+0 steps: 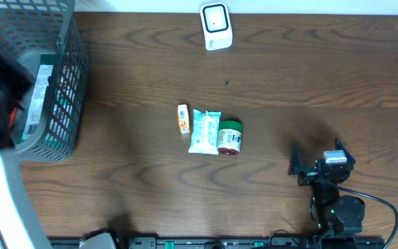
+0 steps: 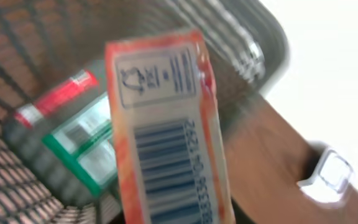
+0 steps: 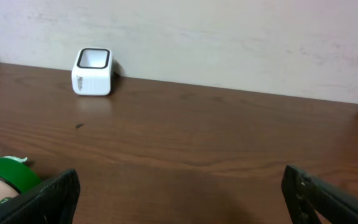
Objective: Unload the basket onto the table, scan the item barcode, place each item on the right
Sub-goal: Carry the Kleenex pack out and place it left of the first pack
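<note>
Orange packet (image 2: pixel 166 137), barcode showing, was held over the basket (image 2: pixel 17 186), well apart from the scanner (image 1: pixel 216 26), apparently clamped in the left gripper (image 1: pixel 5 86). The right gripper (image 3: pixel 179 199) was spread wide. The barcode was best carried flat and steady toward the scanner's window.

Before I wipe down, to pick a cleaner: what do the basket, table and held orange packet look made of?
The basket: grey open mesh, matte, plastic or coated wire. The table: brown with grain lines, wood or wood-look laminate, faint sheen. The orange packet: thin printed film, probably plastic; blurred.
</note>
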Available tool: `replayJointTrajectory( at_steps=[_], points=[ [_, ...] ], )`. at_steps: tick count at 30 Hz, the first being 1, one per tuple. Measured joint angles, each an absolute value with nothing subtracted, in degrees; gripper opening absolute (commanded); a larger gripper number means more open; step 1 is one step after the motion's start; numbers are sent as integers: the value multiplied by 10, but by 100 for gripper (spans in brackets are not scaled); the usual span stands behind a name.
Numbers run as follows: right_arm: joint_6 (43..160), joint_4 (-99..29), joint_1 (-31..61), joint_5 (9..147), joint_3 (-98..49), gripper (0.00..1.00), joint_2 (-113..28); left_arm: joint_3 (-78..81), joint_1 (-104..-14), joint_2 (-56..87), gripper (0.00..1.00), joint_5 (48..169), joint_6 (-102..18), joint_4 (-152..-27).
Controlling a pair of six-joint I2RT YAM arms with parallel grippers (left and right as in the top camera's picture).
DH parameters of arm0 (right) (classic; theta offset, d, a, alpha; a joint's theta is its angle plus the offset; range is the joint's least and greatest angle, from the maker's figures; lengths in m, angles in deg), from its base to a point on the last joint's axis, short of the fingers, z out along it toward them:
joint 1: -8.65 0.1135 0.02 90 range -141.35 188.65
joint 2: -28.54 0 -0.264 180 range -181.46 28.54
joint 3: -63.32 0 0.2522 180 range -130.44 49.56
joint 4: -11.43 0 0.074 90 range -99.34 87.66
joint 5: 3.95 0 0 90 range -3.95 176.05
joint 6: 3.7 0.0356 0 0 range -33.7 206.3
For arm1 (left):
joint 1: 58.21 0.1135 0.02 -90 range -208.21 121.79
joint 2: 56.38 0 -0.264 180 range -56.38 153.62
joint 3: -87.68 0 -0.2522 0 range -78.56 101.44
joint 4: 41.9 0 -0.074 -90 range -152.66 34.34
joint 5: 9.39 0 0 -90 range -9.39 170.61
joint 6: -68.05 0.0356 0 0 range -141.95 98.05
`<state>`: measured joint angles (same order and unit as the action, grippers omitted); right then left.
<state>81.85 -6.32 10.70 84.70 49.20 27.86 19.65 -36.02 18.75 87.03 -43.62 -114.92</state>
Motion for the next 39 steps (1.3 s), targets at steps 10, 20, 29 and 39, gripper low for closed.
replayJointTrajectory(
  at_steps=[10,20,29,39],
  points=[
    [819,-63,107,847,492,99,279,153,-575,181,23,898,-382,-1216],
    [819,-63,107,847,492,99,279,-43,-717,270,24,900,-369,-1074],
    [819,-63,107,847,492,99,279,-95,-746,389,24,890,-370,-984],
    [819,-63,107,847,492,99,279,-95,-746,501,24,882,-389,-952]
  ],
)
